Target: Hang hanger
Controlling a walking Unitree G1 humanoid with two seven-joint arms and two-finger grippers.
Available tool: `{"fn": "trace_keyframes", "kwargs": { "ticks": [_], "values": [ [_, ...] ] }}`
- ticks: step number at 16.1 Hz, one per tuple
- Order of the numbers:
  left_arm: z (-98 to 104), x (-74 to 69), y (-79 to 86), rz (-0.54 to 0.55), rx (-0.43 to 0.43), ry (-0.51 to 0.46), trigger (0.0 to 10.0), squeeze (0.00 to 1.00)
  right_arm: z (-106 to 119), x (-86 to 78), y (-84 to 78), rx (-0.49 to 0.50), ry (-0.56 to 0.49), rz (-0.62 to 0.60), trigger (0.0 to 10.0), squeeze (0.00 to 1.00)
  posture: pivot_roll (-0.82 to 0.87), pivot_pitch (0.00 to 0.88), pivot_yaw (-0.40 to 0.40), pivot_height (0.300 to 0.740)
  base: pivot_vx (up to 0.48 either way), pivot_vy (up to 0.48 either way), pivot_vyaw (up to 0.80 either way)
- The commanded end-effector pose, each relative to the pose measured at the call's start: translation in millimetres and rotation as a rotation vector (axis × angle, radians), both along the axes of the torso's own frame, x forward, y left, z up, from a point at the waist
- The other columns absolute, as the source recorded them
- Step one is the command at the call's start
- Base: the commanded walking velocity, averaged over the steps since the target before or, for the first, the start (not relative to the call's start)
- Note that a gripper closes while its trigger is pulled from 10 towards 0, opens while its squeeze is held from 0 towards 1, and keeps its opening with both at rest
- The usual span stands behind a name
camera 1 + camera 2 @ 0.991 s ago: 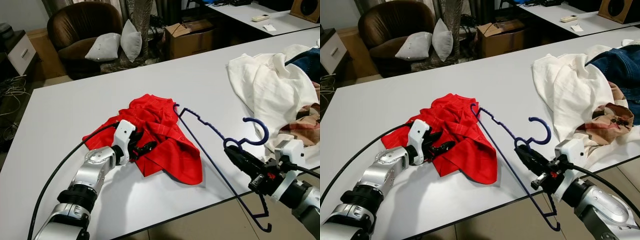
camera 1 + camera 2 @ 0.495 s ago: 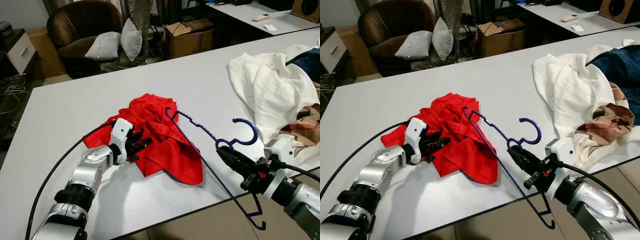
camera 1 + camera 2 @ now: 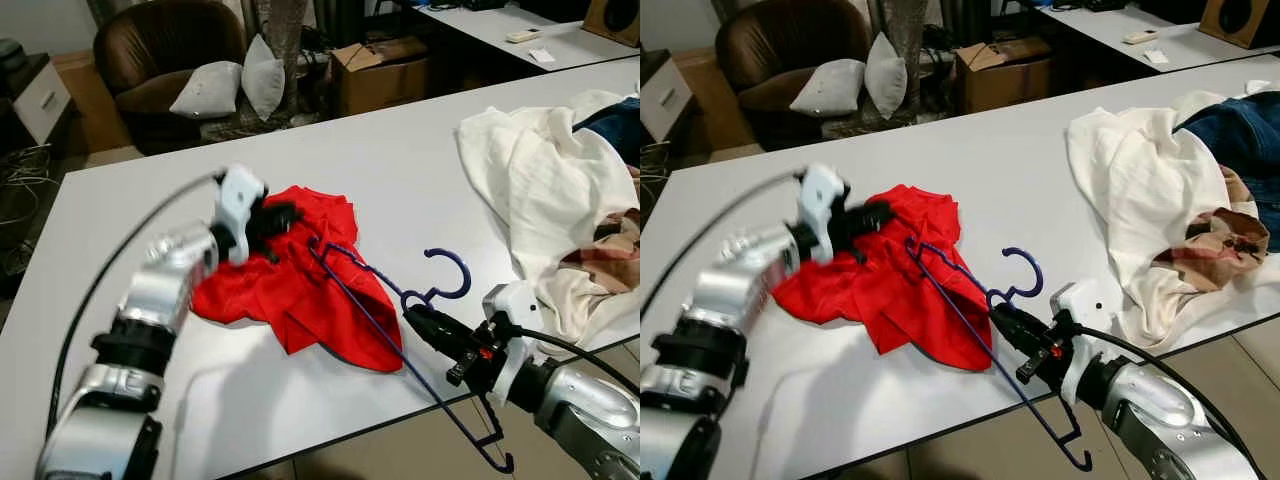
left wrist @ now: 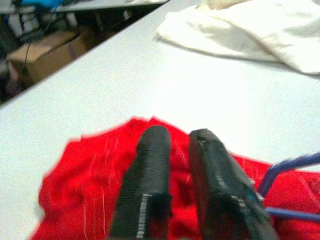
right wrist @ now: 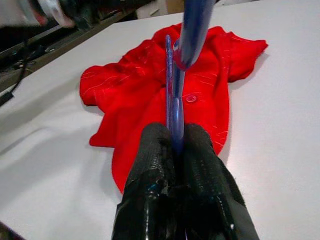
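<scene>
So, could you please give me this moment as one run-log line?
right gripper: shut on blue hanger | left gripper: raised over red shirt | hanger end over shirt | not hung

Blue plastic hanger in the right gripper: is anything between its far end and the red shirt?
Nothing visible. The right gripper is shut on the blue plastic hanger, whose far end already lies over the crumpled red shirt. The left gripper is above the shirt's left side, off the hanger's line.

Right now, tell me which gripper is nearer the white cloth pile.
Right. The right gripper, shut on the blue hanger, sits at the table's near edge just beside the white cloth pile. The left gripper is over the red garment, farther off.
</scene>
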State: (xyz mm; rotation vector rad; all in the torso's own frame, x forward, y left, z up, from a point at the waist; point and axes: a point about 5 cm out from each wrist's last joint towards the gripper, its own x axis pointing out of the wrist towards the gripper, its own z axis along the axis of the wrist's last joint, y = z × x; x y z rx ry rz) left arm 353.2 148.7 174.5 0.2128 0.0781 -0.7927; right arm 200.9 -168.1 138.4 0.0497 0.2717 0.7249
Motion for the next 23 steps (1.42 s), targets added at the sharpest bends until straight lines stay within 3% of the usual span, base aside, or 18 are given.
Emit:
{"fn": "trace_keyframes", "kwargs": {
  "ticks": [1,3,4,5,6,7,8,14,20,23],
  "values": [
    [8,-0.2,2.8,-0.015,0.024,-0.010,0.0,0.00,-6,1.2,4.6,-0.009,0.029,0.008,10.0,0.00,-0.09,0.000,0.112,0.740,0.000,0.000,0.00],
    [-3,-3.2,5.8,-0.018,0.090,0.041,0.0,0.00,-6,4.9,4.7,-0.013,0.024,-0.006,10.0,0.00,-0.08,0.000,0.111,0.740,0.000,0.000,0.00],
    [-14,-1.6,9.8,0.056,0.068,0.080,2.7,0.00,-6,5.9,2.9,-0.027,0.029,-0.018,10.0,0.00,-0.08,0.000,0.111,0.740,0.000,0.000,0.00],
    [-28,0.8,12.0,0.188,-0.064,0.165,10.0,0.00,-9,11.4,-6.9,-0.075,0.037,-0.102,10.0,0.00,-0.09,0.000,0.112,0.740,0.000,0.000,0.00],
    [-30,0.5,12.0,0.207,-0.092,0.184,10.0,0.00,-9,12.8,-8.9,-0.081,0.037,-0.120,10.0,0.00,-0.09,0.000,0.112,0.740,0.000,0.000,0.00],
    [-49,-3.7,14.1,0.271,-0.057,0.215,10.0,0.86,-5,18.4,-14.2,-0.073,0.011,-0.174,10.0,0.00,-0.10,0.000,0.119,0.740,0.000,0.000,0.00],
    [-61,-9.6,12.6,0.258,-0.019,0.250,10.0,1.00,-2,21.1,-18.2,-0.074,-0.007,-0.203,10.0,0.00,-0.10,0.000,0.119,0.740,0.000,0.000,0.00],
    [-75,-23.0,4.2,0.248,-0.032,0.303,10.0,1.00,15,20.3,-39.6,-0.004,-0.068,-0.280,10.0,0.00,-0.16,0.000,0.140,0.740,0.000,0.000,0.00],
    [-70,-28.0,-10.0,0.137,-0.175,0.325,10.0,1.00,15,5.1,-49.8,-0.020,-0.029,-0.196,10.0,0.00,-0.17,0.000,0.154,0.740,0.000,0.000,0.00],
    [-73,-33.5,-6.1,0.074,-0.132,0.332,10.0,1.00,15,4.0,-49.9,-0.017,-0.027,-0.192,10.0,0.00,-0.17,0.000,0.155,0.740,0.000,0.000,0.00]
  ]
}}
